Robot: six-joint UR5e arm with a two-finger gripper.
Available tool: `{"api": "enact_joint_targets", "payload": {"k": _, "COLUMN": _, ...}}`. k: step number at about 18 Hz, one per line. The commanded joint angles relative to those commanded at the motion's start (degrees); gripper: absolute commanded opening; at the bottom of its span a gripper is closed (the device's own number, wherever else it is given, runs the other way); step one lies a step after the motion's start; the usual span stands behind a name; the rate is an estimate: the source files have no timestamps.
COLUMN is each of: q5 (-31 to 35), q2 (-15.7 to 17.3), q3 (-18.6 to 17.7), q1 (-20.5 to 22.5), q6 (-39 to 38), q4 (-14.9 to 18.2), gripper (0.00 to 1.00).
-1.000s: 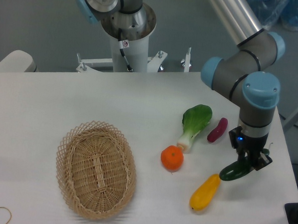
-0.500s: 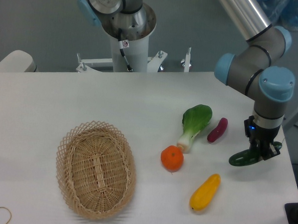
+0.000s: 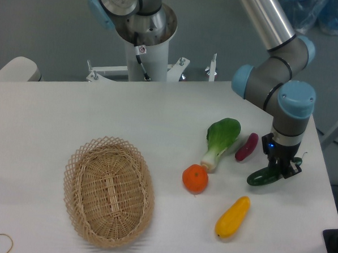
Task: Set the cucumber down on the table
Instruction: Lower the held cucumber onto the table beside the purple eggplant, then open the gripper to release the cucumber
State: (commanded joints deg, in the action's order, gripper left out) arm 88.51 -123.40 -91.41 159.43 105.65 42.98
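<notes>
claw (image 3: 278, 170) pointing down, pinched on the glossy dark green cucumber (image 3: 261, 178), low over the white tabletop (image 3: 73, 110) near its right edge. its long axis runs lower-left to upper-right, left end free, between the purple vegetable (image 3: 247, 146) and smooth yellow one (image 3: 232, 217).

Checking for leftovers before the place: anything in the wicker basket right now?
No. The wicker basket shows only its woven bottom; the cucumber is at the gripper, and the other vegetables lie on the table.
</notes>
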Motion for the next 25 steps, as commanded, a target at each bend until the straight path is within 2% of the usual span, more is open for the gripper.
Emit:
{"api": "enact_joint_targets", "payload": {"k": 2, "q5": 0.0, "q2": 0.0, "q3": 0.5, "q1": -0.1, "q6": -2.4, "q4": -0.1, "gripper": 0.82}}
{"api": "enact_joint_targets", "payload": {"k": 4, "q5": -0.1, "q2": -0.1, "q3": 0.9, "q1": -0.1, "q6": -3.6, "q4": -0.1, "gripper": 1.00}}
{"api": "enact_joint_targets", "payload": {"k": 7, "q5": -0.6, "q2": 0.0, "q3": 2.6, "q1": -0.2, "q6": -4.8, "q4": 0.0, "gripper": 1.00}}
{"api": "enact_joint_targets", "payload": {"k": 10, "q5": -2.4, "q2": -0.1, "q3": 5.2, "q1": -0.9, "q6": -13.8, "q4": 0.3, "gripper": 1.00}}
{"api": "enact_joint_targets", "payload": {"k": 15, "q5": -1.9, "q2": 1.1, "q3": 9.1, "q1": -4.6, "q6": -22.4, "q4": 0.7, "gripper": 1.00}}
{"api": "enact_joint_targets", "payload": {"k": 18, "q5": -2.2, "q2": 4.3, "q3": 10.3, "q1": -6.9, "q6": -30.0, "q4": 3.2, "gripper": 1.00}}
{"api": "enact_joint_targets", "payload": {"k": 20, "q5": -3.1, "q2": 7.3, "q3": 10.5, "q1": -7.8, "q6": -31.7, "q4": 7.0, "gripper": 1.00}}
{"api": "enact_joint_targets", "payload": {"k": 22, "q5": -6.3, "q2": 8.7, "q3": 10.8, "q1": -8.5, "q6": -32.0, "q4": 7.7, "gripper": 1.00}}
{"api": "enact_joint_targets", "payload": {"k": 25, "q5": -6.8, "q2": 11.0, "q3": 12.9, "q1": -8.5, "q6": -33.3, "q4": 9.1, "gripper": 1.00}}
